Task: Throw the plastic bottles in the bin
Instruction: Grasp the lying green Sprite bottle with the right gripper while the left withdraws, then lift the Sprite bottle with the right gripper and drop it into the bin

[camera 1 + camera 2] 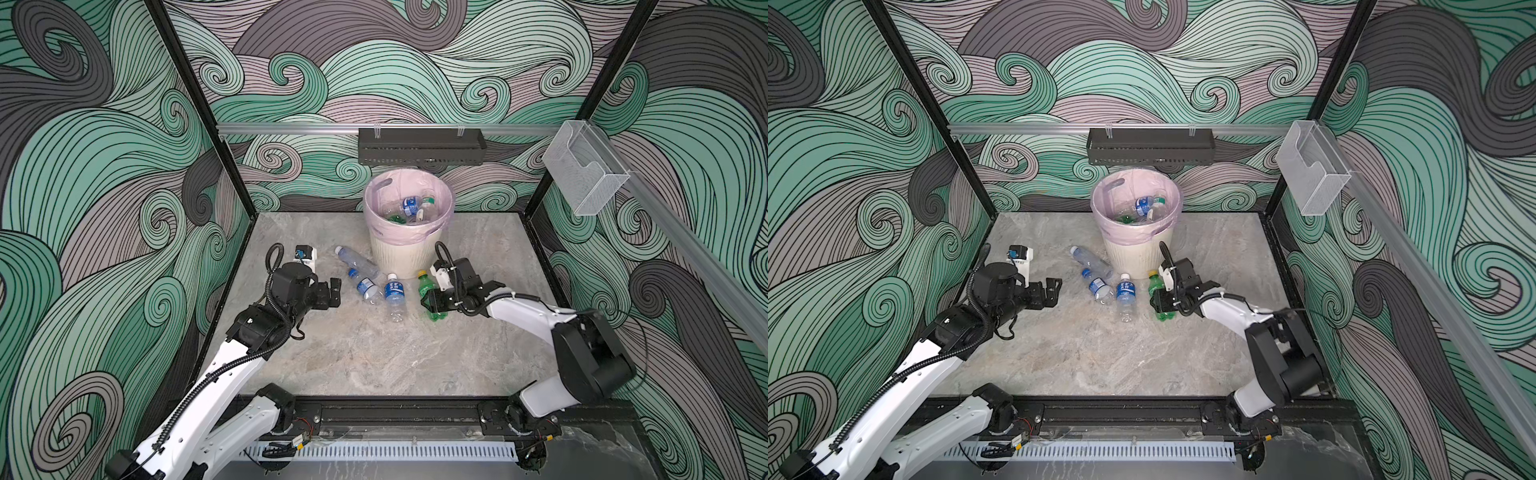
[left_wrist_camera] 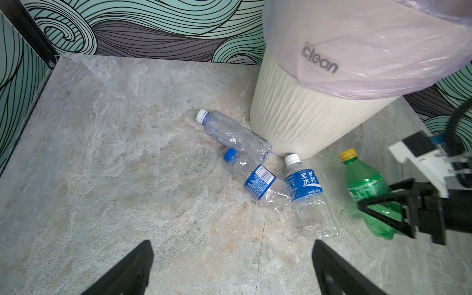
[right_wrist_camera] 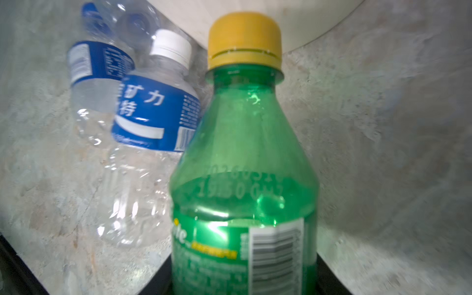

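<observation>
Green plastic bottle with a yellow cap (image 3: 242, 166) lies on the grey marbled tabletop (image 1: 374, 353), just beside the round cream ribbed bin with a pink liner (image 1: 399, 253). The right gripper (image 1: 432, 303) clamps it between its jaws. Three clear plastic bottles (image 1: 394, 295) lie nearby. The left gripper (image 2: 232, 245) hangs spread wide, empty.

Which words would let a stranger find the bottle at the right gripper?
Start at the cream bin with the pink bag at the back of the table. Four bottles lie before it; take the one at the right gripper. This green bottle has a yellow cap, while its neighbours are clear with blue or white caps.
</observation>
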Action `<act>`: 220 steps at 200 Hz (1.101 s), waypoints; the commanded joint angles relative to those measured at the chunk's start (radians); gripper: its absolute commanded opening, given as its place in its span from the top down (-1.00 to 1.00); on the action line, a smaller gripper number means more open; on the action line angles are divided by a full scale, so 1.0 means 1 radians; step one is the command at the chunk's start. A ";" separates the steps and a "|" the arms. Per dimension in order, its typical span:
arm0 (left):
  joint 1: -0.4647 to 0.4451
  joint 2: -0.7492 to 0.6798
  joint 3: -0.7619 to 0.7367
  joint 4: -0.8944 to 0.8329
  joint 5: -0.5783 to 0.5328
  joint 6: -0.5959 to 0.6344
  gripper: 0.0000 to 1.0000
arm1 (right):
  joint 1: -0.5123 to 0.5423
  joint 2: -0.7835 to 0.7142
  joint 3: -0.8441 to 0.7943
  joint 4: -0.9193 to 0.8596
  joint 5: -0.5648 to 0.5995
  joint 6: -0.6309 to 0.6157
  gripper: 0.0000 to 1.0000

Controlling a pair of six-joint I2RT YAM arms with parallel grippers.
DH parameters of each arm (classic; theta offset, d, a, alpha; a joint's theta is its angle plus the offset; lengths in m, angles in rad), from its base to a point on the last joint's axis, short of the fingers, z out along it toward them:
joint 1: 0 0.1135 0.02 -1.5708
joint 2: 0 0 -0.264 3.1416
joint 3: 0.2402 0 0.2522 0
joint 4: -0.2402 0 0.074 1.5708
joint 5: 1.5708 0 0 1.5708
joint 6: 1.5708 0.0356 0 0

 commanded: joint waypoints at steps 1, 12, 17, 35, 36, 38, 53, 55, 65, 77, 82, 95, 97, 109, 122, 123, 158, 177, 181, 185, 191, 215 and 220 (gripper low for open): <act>0.006 0.024 0.001 0.048 -0.034 -0.005 -0.97 | 0.002 -0.102 -0.045 -0.061 0.076 -0.005 -0.03; 0.007 0.039 -0.001 0.057 -0.038 -0.007 -0.97 | -0.003 -0.148 -0.065 -0.075 0.094 0.001 -0.03; 0.007 0.045 -0.001 0.059 -0.039 -0.007 -0.97 | -0.005 -0.169 -0.072 -0.079 0.097 0.004 -0.03; 0.007 0.062 -0.002 0.066 -0.036 -0.011 -0.97 | -0.014 -0.238 -0.099 -0.086 0.101 0.018 -0.01; 0.007 0.063 -0.002 0.066 -0.036 -0.012 -0.97 | -0.014 -0.241 -0.099 -0.086 0.101 0.019 -0.01; 0.007 0.065 -0.001 0.066 -0.036 -0.012 -0.97 | -0.015 -0.247 -0.101 -0.086 0.101 0.020 -0.01; 0.008 0.070 -0.002 0.063 -0.036 -0.012 -0.97 | -0.020 -0.298 -0.110 -0.091 0.104 0.031 0.00; 0.007 0.070 -0.003 0.063 -0.036 -0.012 -0.97 | -0.021 -0.304 -0.110 -0.094 0.104 0.032 0.00; 0.008 0.071 -0.004 0.061 -0.039 -0.011 -0.97 | -0.022 -0.334 -0.103 -0.105 0.104 0.036 0.01; 0.009 0.071 -0.004 0.053 -0.043 -0.007 -0.97 | -0.022 -0.371 -0.076 -0.126 0.101 0.038 0.02; 0.009 0.069 -0.002 0.049 -0.046 -0.005 -0.97 | -0.022 -0.382 -0.056 -0.148 0.099 0.036 0.02; 0.009 0.066 0.001 0.041 -0.050 -0.001 -0.97 | -0.022 -0.410 0.026 -0.209 0.093 0.030 0.02; 0.009 0.066 0.001 0.039 -0.050 -0.002 -0.97 | -0.022 -0.412 0.035 -0.217 0.091 0.028 0.02; 0.008 0.060 0.002 0.030 -0.052 0.001 -0.97 | -0.022 -0.405 0.153 -0.263 0.074 0.009 0.01; 0.009 0.050 -0.002 0.026 -0.056 -0.002 -0.97 | -0.031 -0.348 0.308 -0.290 0.025 -0.008 -0.02; 0.009 0.049 -0.003 0.026 -0.056 -0.003 -0.97 | -0.032 -0.341 0.322 -0.293 0.022 -0.009 -0.02; 0.008 0.040 -0.033 0.043 -0.025 -0.032 -0.97 | -0.047 0.069 0.956 -0.360 -0.035 -0.016 -0.30; 0.009 0.054 -0.031 0.050 0.089 -0.019 -0.97 | -0.050 0.350 1.381 -0.520 -0.026 -0.020 -0.82; 0.010 0.062 -0.027 0.036 0.097 -0.023 -0.97 | -0.050 0.399 1.460 -0.564 -0.014 -0.016 -0.87; 0.010 0.070 -0.022 0.024 0.098 -0.031 -0.97 | -0.050 0.445 1.533 -0.604 -0.014 -0.015 -0.89; 0.009 0.078 -0.018 0.008 0.096 -0.043 -0.97 | -0.050 0.497 1.623 -0.656 -0.025 -0.021 -0.93; 0.009 0.072 -0.049 0.031 0.131 -0.087 -0.97 | -0.030 0.504 1.664 -0.692 -0.009 -0.067 -1.00; 0.009 0.067 -0.069 0.058 0.142 -0.087 -0.97 | -0.026 0.477 1.627 -0.676 0.001 -0.078 -1.00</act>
